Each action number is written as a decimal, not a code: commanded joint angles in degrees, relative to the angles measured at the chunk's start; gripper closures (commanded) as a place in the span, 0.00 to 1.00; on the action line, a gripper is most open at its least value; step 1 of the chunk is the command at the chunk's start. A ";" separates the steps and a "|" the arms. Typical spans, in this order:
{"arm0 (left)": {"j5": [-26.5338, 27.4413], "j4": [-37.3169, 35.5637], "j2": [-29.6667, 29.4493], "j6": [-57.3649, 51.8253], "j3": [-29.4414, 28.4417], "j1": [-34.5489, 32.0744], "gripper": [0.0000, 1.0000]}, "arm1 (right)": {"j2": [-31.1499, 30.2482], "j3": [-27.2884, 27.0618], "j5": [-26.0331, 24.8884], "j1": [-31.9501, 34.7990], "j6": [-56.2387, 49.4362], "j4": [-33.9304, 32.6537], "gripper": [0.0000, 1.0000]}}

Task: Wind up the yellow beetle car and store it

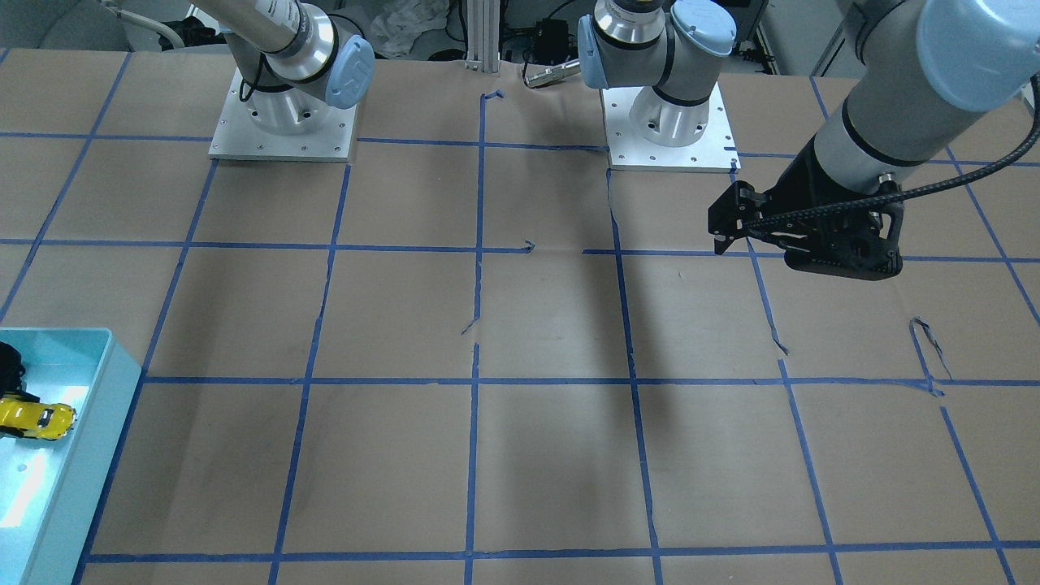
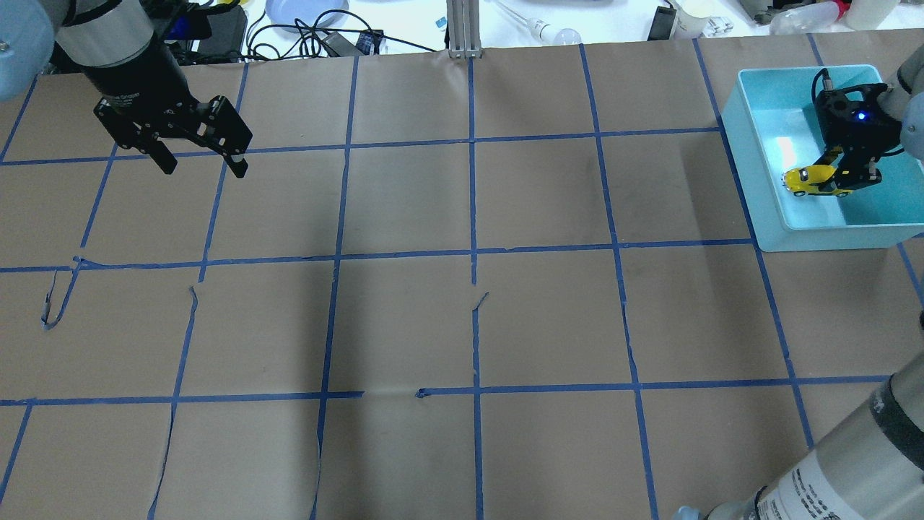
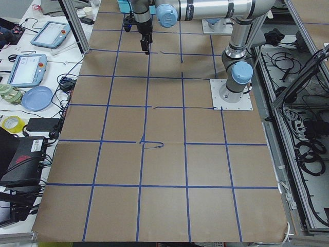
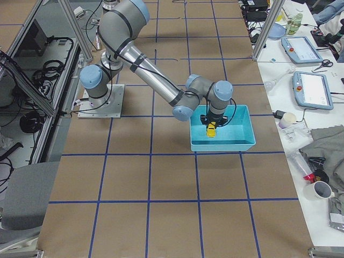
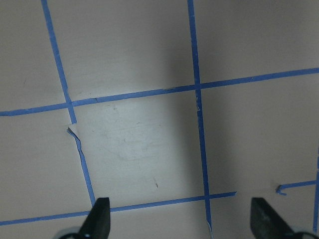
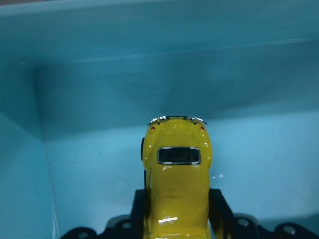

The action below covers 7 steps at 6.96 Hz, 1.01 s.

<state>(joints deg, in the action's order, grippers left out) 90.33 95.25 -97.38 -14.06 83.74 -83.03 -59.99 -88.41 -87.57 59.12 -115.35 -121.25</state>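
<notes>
left gripper housing: I'm making out faint pale lettering, too small to read.
right arm sleeve: I'm seeing tiny dark print, blurred, illegible.
elsewhere: I'm finding nothing readable.

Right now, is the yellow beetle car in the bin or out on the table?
In: the yellow beetle car sits inside the teal bin, walls around it, between the right gripper's jaws.

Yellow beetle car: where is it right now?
Overhead view, far right: the yellow beetle car is inside the light-blue bin, clamped between the fingers of the right gripper.
</notes>
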 commanded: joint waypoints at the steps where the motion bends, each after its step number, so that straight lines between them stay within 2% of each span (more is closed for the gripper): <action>1: 0.11 -0.59 0.08 0.17 -0.07 -0.20 0.00 | -4.42 -0.18 2.39 0.29 4.40 1.09 0.00; 2: 0.03 -0.59 0.08 0.44 -0.16 -0.55 0.00 | -7.39 0.42 2.66 1.95 7.56 6.50 0.00; 4: 0.29 -0.86 0.08 0.79 0.10 -0.64 0.00 | -14.42 0.34 2.66 9.39 16.95 12.94 0.00; 5: 0.29 -0.86 0.08 0.88 0.02 -0.64 0.00 | -16.37 0.08 2.84 12.74 25.26 16.63 0.00; 7: 0.46 -0.86 0.26 0.88 -0.16 -0.73 0.00 | -20.59 0.25 3.98 24.65 54.01 19.90 0.00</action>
<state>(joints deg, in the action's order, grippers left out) 90.69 94.40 -97.24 -13.20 83.72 -83.72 -77.81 -88.33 -83.93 75.86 -79.42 -103.59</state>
